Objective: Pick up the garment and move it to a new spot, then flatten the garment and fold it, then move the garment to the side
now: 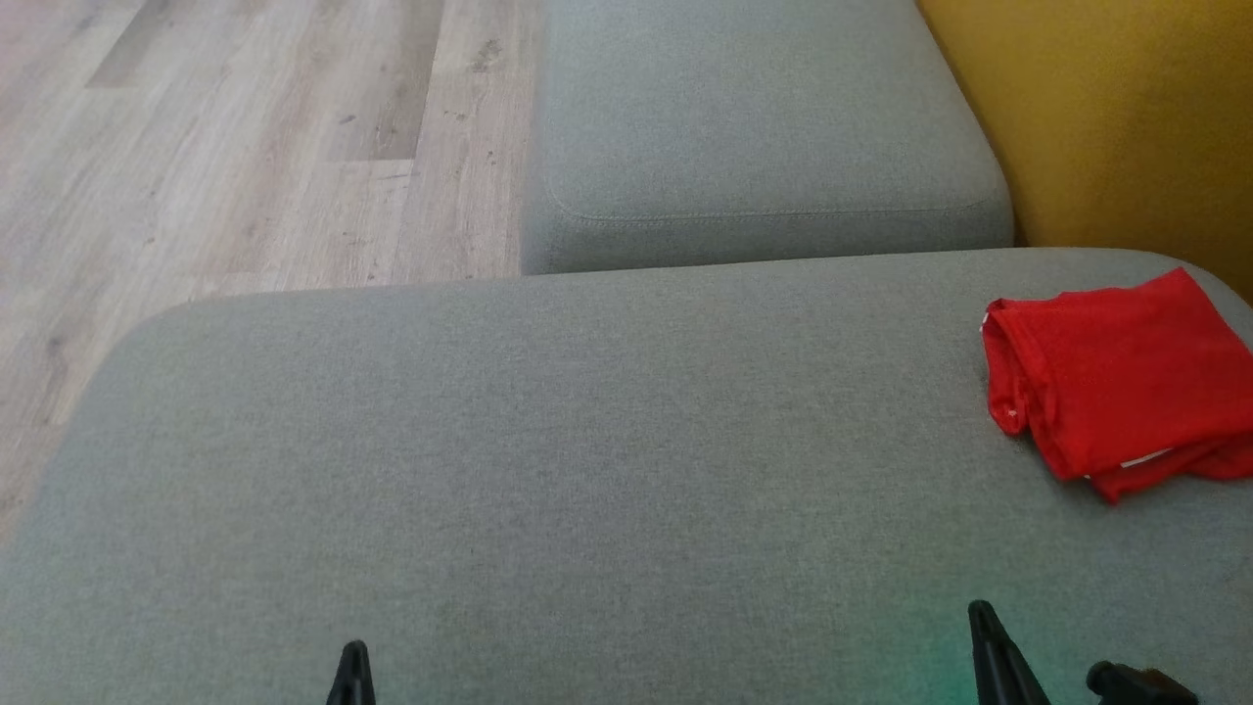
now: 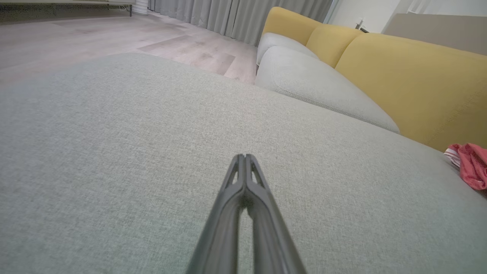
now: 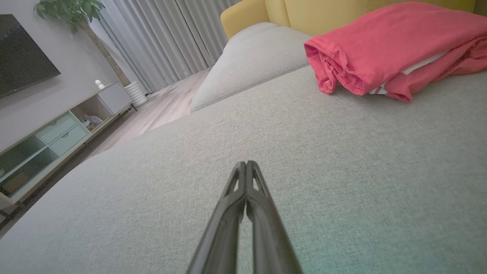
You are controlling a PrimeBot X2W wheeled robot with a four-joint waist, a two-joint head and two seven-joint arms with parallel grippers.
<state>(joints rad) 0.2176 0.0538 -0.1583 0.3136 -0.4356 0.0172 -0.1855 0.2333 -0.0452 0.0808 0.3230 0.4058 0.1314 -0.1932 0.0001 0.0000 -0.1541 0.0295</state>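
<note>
The garment point(image 1: 1111, 377) is red and lies folded in a loose bundle at the right end of the grey sofa seat point(image 1: 548, 441). It appears large at the upper right of the right wrist view point(image 3: 384, 45) and as a small edge at the far right of the left wrist view point(image 2: 471, 163). My left gripper point(image 1: 352, 654) is shut and empty near the seat's front edge, its tips together point(image 2: 245, 156). My right gripper point(image 1: 979, 612) is also shut and empty point(image 3: 246, 163), well short of the garment.
A second grey cushion point(image 1: 764, 127) adjoins the seat at the back. A yellow backrest point(image 1: 1126, 117) rises on the right. Wooden floor point(image 1: 245, 137) lies to the left. A TV cabinet point(image 3: 57, 137), curtains and a plant stand across the room.
</note>
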